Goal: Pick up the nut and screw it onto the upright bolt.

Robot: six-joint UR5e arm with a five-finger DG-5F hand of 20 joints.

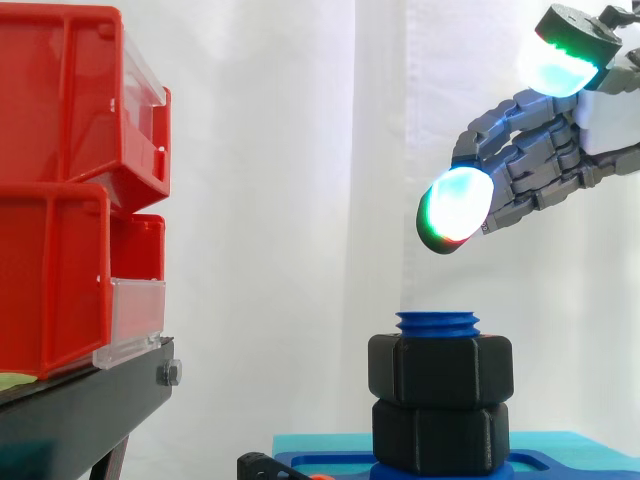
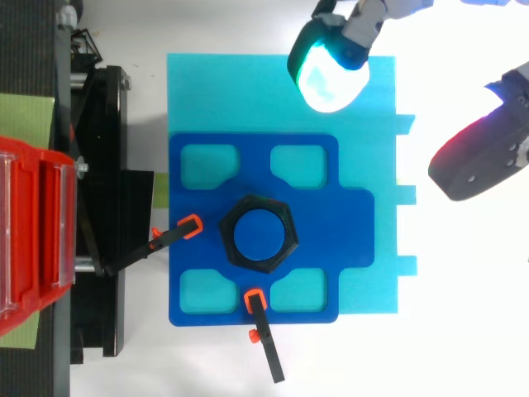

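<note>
A blue upright bolt [image 1: 437, 323] stands on a blue fixture plate [image 2: 314, 240], its threaded top showing just above two black nuts. The upper black nut [image 1: 440, 368] sits stacked on a lower black nut [image 1: 440, 436]. From above, the nut [image 2: 258, 233] rings the blue bolt end [image 2: 259, 234]. My hand [image 1: 535, 150] hovers above and to the right of the bolt, apart from it, fingers relaxed and holding nothing. One glowing fingertip [image 1: 455, 207] points down toward the bolt; another fingertip [image 2: 331, 76] shows past the plate's far edge.
Red bins [image 1: 70, 190] are stacked on a black stand [image 1: 90, 410] at the left. The plate lies on a cyan mat [image 2: 372, 124]. Two black clamps with orange tips [image 2: 188, 227] [image 2: 256, 302] hold the plate. A white curtain hangs behind.
</note>
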